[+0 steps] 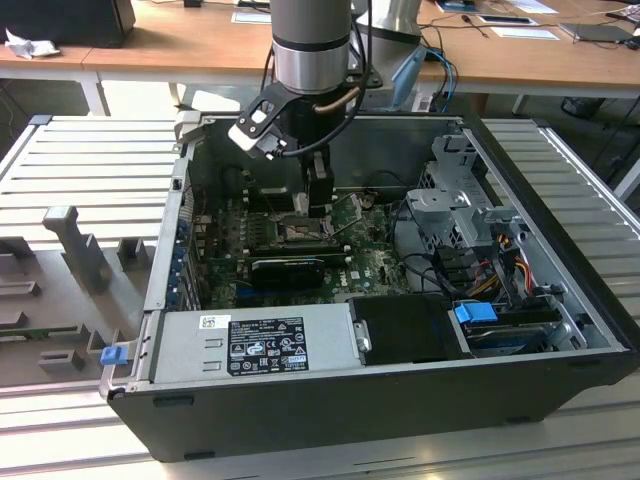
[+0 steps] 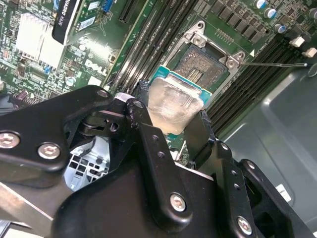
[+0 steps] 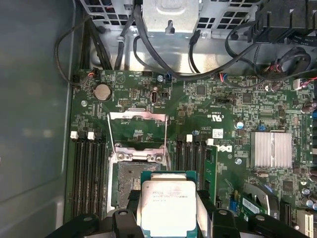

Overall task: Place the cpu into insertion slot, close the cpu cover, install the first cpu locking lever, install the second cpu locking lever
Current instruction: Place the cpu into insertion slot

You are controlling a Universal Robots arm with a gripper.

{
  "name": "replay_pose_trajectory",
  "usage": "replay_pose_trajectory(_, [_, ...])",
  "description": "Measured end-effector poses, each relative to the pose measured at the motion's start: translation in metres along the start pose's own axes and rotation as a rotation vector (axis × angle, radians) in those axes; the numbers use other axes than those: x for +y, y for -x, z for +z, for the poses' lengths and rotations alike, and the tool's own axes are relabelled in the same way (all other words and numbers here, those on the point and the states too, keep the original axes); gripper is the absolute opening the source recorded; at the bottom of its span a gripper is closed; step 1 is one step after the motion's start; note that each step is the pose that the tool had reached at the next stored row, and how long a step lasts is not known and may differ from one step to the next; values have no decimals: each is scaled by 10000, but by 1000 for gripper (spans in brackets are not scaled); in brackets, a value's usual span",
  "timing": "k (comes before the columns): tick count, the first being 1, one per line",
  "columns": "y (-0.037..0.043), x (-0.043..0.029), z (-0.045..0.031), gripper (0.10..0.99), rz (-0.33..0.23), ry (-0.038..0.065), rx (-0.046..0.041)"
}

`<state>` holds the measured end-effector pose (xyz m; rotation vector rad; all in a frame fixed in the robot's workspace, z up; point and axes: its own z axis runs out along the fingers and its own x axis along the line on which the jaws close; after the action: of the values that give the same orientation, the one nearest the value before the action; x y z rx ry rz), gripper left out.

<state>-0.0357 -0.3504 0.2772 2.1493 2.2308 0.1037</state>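
Obs: gripper clamped on the chip by two opposite edges, held over the open socket, not yet seated. Chip judged light, stiff and fragile underneath. Edge grip suits, gentle squeeze.

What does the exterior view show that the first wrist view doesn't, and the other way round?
Exterior view's own: the arm reaching down into the open computer case, the power supply along one side, and the ribbed table. First wrist view's own: the cpu clamped in the hand, the cpu cover swung open, a silver heatsink. Shared: the green motherboard and the insertion slot, with the hand over it.
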Motion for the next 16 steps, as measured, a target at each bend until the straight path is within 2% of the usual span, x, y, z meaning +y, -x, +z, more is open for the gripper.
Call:
replay_pose_trajectory(6, [-14,-5,67,529,0,-3,0])
replay_pose_trajectory(9, [-23,-11,150,529,2,-3,1])
replay_pose_trajectory(13, [-28,-13,179,529,0,-4,0])
replay_pose_trajectory(16, [-36,-18,248,529,1,-4,0])
